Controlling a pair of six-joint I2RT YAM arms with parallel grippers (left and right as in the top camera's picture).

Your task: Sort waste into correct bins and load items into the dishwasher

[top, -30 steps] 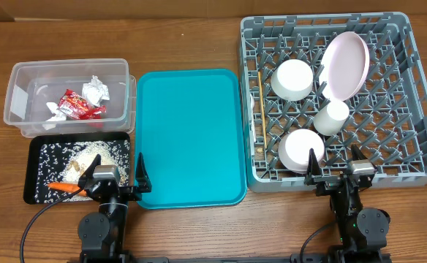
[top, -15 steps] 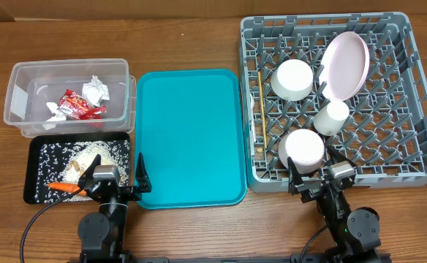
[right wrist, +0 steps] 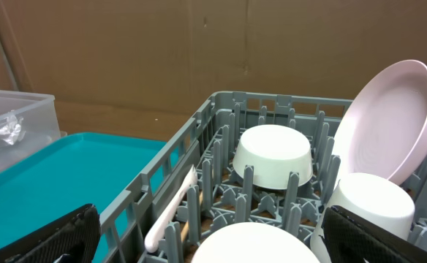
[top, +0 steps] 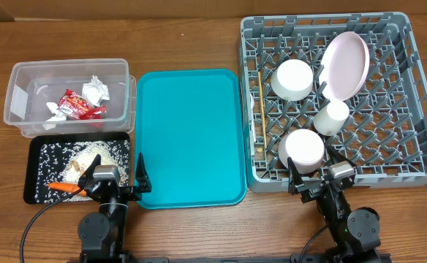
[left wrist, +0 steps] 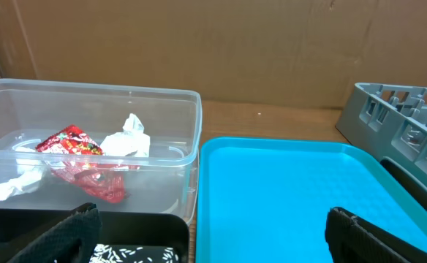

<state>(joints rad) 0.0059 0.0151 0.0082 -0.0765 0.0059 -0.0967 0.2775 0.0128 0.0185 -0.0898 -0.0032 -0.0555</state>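
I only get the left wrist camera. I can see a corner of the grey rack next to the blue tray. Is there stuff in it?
Observer: Yes, a pink plate is propped on its edge in the rack.
Kid: Any bowls?
Observer: Two. One white bowl sits left of the plate and a second bowl sits near the rack's front edge.
Kid: What's on the black tray?
Observer: An orange carrot lies on the black tray, near the edge closest to the robot.

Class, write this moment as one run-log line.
left hand open, empty | right hand open, empty | wrapper in tub | plate in rack
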